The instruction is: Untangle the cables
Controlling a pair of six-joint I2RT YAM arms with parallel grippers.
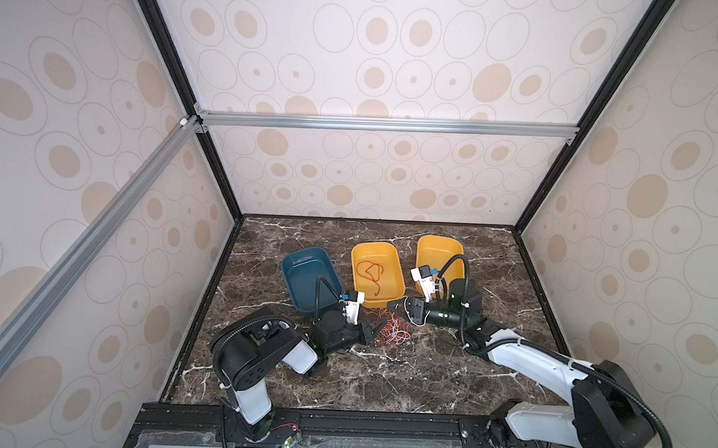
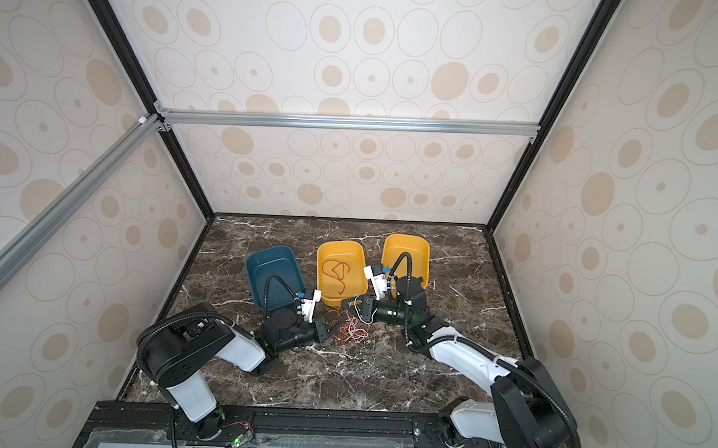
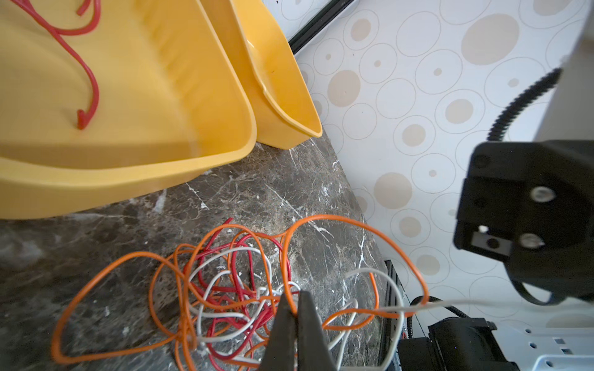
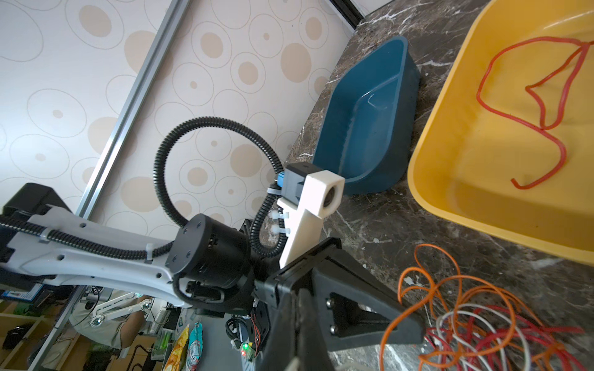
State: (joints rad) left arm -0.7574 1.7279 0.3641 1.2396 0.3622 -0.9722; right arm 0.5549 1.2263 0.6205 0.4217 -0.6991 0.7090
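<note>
Near the middle of the desk point(image 1: 384, 380), just in front of the middle yellow tray point(image 1: 385, 255), the cables point(image 1: 394, 332) lie in one loose knot of red, orange and white loops between the two arms. The left gripper point(image 3: 294, 316) is pinched tight on an orange cable point(image 3: 353, 222), which passes between its jaws low on a big open loop. The right gripper point(image 4: 297, 324) is closed too and raised off the desk. A white cable point(image 3: 450, 302) runs taut from the knot toward it, so it appears to grip that strand, though the contact itself is hidden. One red cable point(image 3: 82, 120) already lies alone in the middle yellow tray, and the blue tray point(image 4: 369, 128) beside it holds nothing.

The step in hand looks like pulling orange and white apart. To do it well, draw the grippers away from each other slowly, one toward the left edge and one toward the right edge, lifting a little so the loops slide rather than cinch. The wires are thin and springy, so a fast pull probably drags the whole knot along or tightens a crossing. Watch the red strands woven through the middle: if they rise with the orange, ease off and regrip nearer a free end.
</note>
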